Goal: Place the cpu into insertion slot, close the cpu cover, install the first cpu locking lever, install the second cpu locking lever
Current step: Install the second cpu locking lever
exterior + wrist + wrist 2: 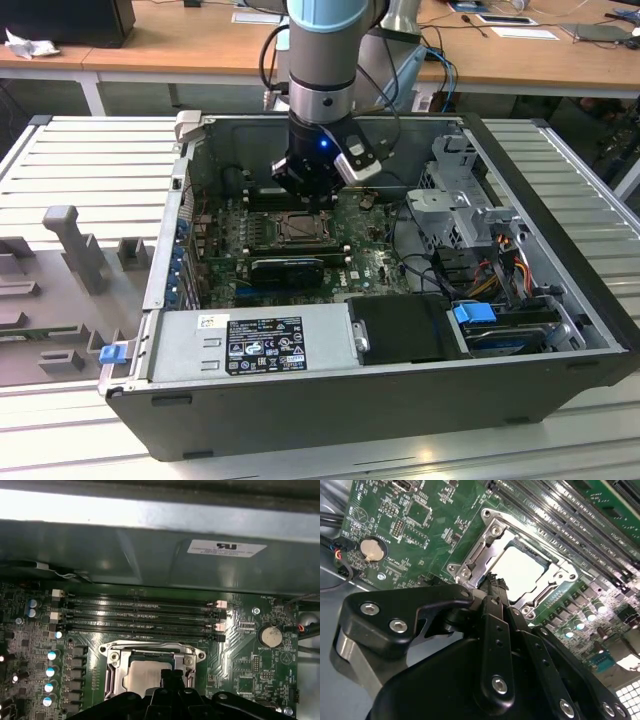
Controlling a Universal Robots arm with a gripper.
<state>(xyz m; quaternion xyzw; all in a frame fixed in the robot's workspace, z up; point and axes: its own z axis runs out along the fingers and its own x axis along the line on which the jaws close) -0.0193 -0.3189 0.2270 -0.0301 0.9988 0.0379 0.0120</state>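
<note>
Currently the gripper (493, 580), fingers pressed together and grasping nothing, hovers just above the cpu (520, 570), seated in the insertion slot (492, 530) under the cpu cover (479, 554)

The exterior view looks down from high; both wrist views sit close over the insertion slot (520, 570).

Arm (322, 60): silver-grey cylindrical body with pale blue joint cap, black wrist section carrying a blue indicator light, black cables looped alongside; gripper (495, 582): matte black linkage plates fastened with silver round-head screws, fingertips finely serrated.
</note>
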